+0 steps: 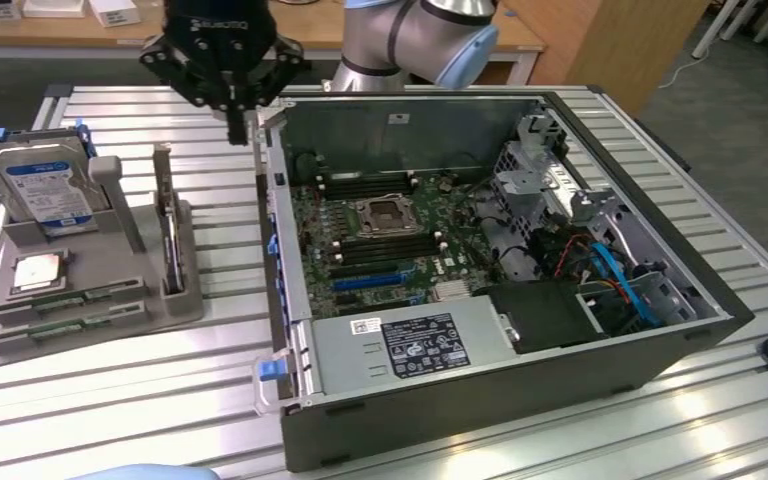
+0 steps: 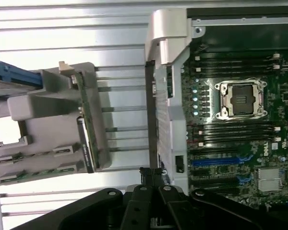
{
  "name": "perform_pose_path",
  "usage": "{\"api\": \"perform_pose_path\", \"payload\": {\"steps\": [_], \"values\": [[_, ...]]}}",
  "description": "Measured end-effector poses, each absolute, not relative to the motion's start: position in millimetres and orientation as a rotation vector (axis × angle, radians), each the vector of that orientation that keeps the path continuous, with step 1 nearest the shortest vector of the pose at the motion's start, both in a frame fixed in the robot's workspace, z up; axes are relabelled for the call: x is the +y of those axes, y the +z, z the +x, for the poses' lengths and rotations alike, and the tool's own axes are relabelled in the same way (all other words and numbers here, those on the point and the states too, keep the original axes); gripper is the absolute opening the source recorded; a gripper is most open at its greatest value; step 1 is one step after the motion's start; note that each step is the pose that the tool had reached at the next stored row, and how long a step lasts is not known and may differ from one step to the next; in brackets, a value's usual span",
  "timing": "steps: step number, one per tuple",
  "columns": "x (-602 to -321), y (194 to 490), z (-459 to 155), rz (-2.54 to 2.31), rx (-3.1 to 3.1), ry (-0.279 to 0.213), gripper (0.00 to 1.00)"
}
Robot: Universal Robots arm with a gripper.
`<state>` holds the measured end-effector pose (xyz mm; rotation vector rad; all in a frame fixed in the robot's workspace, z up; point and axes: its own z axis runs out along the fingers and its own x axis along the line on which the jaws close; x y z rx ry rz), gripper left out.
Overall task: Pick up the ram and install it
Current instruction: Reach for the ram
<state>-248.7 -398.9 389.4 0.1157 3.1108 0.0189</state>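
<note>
We see the gripper [image 1: 237,132] poised above the slatted table [image 1: 117,400], its fingers pressed together with nothing between them, just outside the wall of the open computer case [image 1: 491,400]. The ram [image 1: 165,215] stands on edge in a slot of the grey holder [image 1: 91,330], at about seven o'clock from the gripper in the exterior view and apart from it. The hard drive [image 1: 44,185] stands in the same holder at twelve o'clock from the ram, and the motherboard [image 1: 384,240] lies at four o'clock from the gripper.
</note>
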Motion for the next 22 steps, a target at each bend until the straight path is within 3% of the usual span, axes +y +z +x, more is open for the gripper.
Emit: {"api": "perform_pose_path", "payload": {"steps": [22], "values": [[-399,386,-349,0.115,3.099,0.006,0.10]]}}
